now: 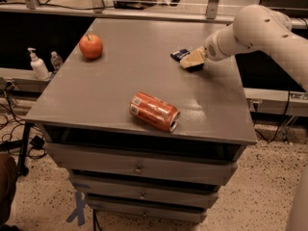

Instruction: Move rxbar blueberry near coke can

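Rxbar blueberry (179,54), flat navy wrapper, lies upper right, well apart from red coke can (154,111); my gripper (192,61) is at it, grip I cannot tell.

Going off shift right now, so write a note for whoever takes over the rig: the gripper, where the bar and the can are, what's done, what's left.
Gripper: low over the far right of the table, right at the rxbar blueberry; no firm hold is visible.
Rxbar blueberry: lying flat at the far right, partly covered by the gripper.
Coke can: on its side near the front edge, about mid-table.
Apple: far left, not part of the job.
Done: the gripper is at the bar.
Left: the bar is well apart from the can; secure it, bring it forward and set it beside the can.
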Tool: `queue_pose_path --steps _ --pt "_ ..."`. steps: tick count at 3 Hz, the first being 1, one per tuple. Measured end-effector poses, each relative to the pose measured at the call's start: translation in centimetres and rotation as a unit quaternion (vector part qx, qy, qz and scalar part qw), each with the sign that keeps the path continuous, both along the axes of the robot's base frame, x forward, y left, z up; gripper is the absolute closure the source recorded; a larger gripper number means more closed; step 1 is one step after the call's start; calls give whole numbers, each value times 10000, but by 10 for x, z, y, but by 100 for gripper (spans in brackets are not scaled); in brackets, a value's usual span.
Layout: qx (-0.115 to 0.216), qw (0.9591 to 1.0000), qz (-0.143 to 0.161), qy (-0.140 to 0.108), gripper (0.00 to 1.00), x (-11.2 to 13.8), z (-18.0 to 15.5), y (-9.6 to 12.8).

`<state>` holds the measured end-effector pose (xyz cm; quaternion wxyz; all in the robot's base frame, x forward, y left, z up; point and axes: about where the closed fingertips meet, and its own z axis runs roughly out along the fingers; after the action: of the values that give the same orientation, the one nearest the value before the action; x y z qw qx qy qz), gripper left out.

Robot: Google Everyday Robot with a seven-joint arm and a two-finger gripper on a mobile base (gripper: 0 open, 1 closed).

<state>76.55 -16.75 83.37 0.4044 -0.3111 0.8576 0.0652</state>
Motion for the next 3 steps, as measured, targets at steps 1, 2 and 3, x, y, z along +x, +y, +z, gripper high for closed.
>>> queue_pose_path --steps 1,2,3 --pt "0 10000 0 0 100 0 0 0" --pt "0 10000 1 -1 100 0 0 0" --pt "-1 10000 1 -1 100 0 0 0"
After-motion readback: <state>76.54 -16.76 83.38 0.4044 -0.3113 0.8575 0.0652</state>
